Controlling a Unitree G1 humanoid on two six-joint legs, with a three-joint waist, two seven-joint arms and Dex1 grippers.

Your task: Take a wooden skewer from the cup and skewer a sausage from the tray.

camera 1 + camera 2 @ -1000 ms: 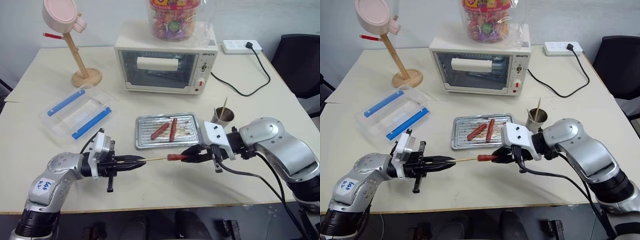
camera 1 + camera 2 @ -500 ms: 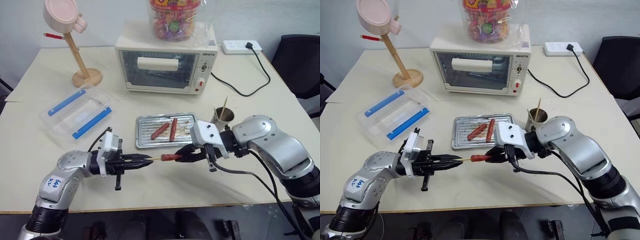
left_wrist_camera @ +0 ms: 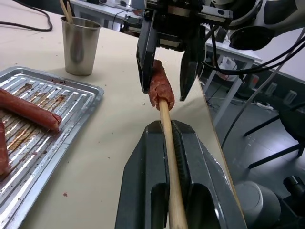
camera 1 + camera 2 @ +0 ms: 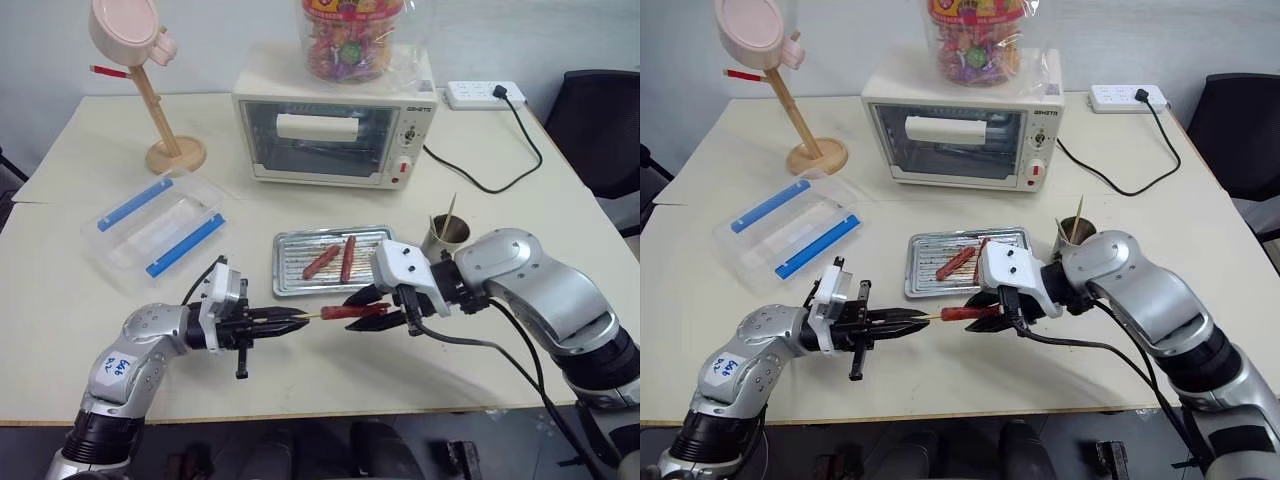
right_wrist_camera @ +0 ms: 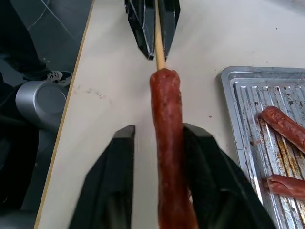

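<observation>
Most of the wooden skewer (image 3: 167,143) buried between left jaws.

Reddish sausage (image 4: 352,310) impaled on level wooden skewer (image 3: 167,143)

Light is bright, even and diffuse, apparently from overhead, and the cream table (image 4: 80,290) reads flat with no burnt-out patches. Shadows are soft and short: faint smudges under both arms and under the clear plastic box (image 4: 155,228). Mild glare sits on the toaster oven (image 4: 335,125) door glass and on the ridges of the tray (image 3: 57,95). In the left wrist view the background furniture is out of focus; in the right wrist view the nearest part of the sausage (image 5: 167,143) is slightly soft.
</observation>
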